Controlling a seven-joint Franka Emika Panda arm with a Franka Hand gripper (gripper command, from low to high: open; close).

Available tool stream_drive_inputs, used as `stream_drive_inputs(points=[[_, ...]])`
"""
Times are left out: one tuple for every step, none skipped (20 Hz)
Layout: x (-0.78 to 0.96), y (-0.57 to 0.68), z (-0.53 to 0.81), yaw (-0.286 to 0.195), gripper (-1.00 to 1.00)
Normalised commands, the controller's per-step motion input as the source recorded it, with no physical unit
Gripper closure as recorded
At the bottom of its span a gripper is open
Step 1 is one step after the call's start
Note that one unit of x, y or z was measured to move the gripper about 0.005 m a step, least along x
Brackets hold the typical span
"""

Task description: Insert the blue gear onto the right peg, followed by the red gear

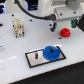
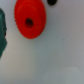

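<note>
1. A robotics lab bench, by the look of it: a plain white table (image 1: 12, 62) with nothing homely on it, only test pieces laid out apart from one another.
2. A white robot arm (image 1: 57, 10) with dark cabling hangs over the far side of the table.
3. A grey, black-bordered base plate (image 1: 35, 57) lies flat like a fixture, with a blue gear (image 1: 51, 52) on it and a red gear (image 1: 65, 32) loose nearby.
4. A small beige-and-dark block assembly (image 1: 19, 28) stands off to the exterior view's left.
</note>
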Motion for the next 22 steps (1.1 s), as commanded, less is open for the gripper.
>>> stream_drive_inputs(points=[[-0.27,0.45,-0.06,0.000,-1.00],[-0.24,0.41,-0.13,0.000,-1.00],[-0.23,0.38,-0.16,0.000,-1.00],[-0.24,0.32,-0.23,0.000,-1.00],[-0.16,0.22,-0.27,0.000,-1.00],[-0.12,0.14,-0.27,0.000,-1.00],[-0.09,0.11,-0.31,0.000,-1.00],[0.24,0.14,0.00,0.000,-1.00],[-0.11,-0.05,-0.35,0.000,-1.00],[-0.06,-0.06,-0.32,0.000,-1.00],[-0.09,-0.11,-0.21,0.000,-1.00],[0.01,-0.07,0.00,0.000,-1.00],[0.01,-0.08,0.01,0.000,-1.00],[0.07,-0.26,0.01,0.000,-1.00],[0.05,-0.28,0.01,0.000,-1.00],[0.09,-0.34,0.01,0.000,-1.00],[0.10,-0.33,0.01,0.000,-1.00],[0.01,-0.25,-0.03,0.000,-1.00],[-0.01,-0.14,-0.04,0.000,-1.00],[0.00,-0.11,-0.21,0.000,-1.00],[-0.02,-0.18,-0.22,0.000,-1.00],[-0.01,-0.11,-0.25,0.000,-1.00]])
